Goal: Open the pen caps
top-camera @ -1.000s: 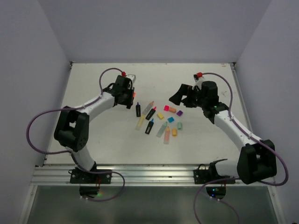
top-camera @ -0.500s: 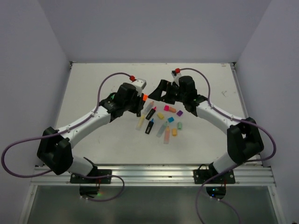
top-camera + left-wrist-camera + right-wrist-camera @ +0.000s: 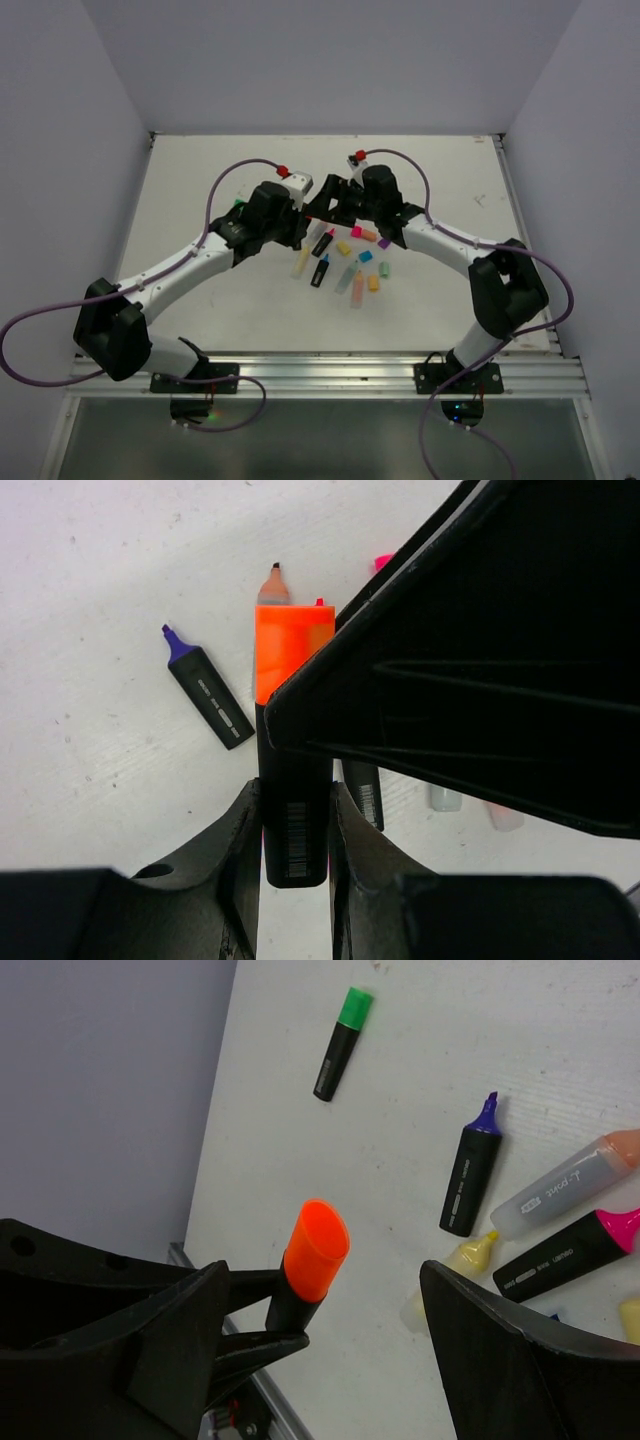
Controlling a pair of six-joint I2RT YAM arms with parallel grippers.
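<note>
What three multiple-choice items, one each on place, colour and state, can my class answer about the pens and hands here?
1. Where is the orange-capped pen?
A. flat in the pile
B. in the left hand
C. upright in a cup

2. What colour is the lone pen's cap?
A. green
B. blue
C. yellow

3. How is the right hand?
A. open around the orange cap
B. shut on it
C. shut on nothing

Answers:
1 B: the left wrist view shows that hand's fingers clamping the pen's black body.
2 A: the right wrist view shows a green cap on the pen lying off by itself.
3 A: its fingers stand wide apart on either side of the cap, not touching it.
</note>
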